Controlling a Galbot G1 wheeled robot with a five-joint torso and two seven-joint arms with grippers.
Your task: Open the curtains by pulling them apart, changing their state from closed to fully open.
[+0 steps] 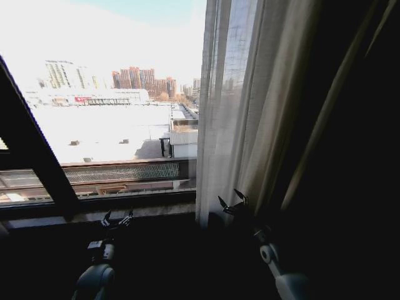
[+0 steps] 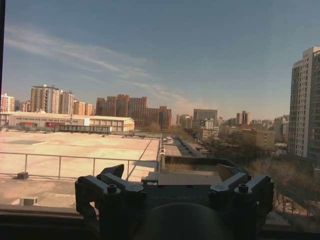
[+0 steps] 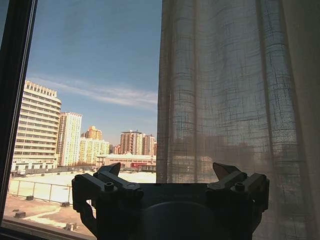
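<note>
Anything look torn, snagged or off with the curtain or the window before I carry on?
Nothing stands out. The curtain hangs in straight pleats on the right of the window, free of both open grippers: left gripper, right gripper.

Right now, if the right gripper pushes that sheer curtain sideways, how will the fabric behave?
The curtain is thin enough to see buildings through, so it is probably light and floppy. Its long pleats suggest it will bunch and fold rather than slide as one sheet. The open right gripper sits by its lower edge, so pushed fabric may swing back.

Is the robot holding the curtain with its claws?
No. The right gripper is open beside the curtain, and the left gripper is open at the bare window.
</note>
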